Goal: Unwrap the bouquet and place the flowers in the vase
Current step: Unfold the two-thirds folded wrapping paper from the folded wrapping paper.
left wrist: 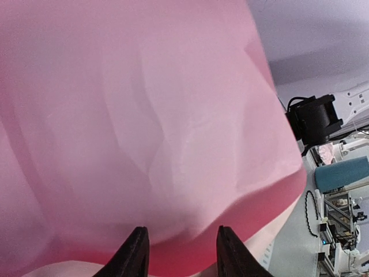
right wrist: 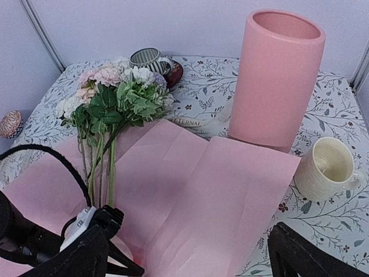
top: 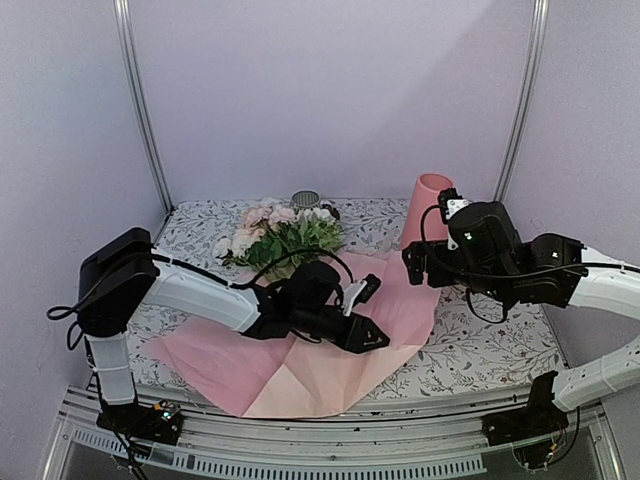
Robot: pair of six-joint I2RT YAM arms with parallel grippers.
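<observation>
The top view shows a creased sheet of pale pink wrapping paper lying spread on the table. A bundle of pink, white and peach flowers rests on its far left part, and a tall matte pink vase stands upright at its far right corner. The left gripper sits low over the paper, while the right gripper is near the vase.

The left wrist view shows its fingers parted, nothing between them.

The right wrist view shows its jaws wide and empty. A short cream cup stands beside the vase.

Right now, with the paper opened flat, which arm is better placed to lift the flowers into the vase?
Probably right: the right hand is open, faces the flowers and sits near the vase. The left hand points away from them, over the paper.
</observation>
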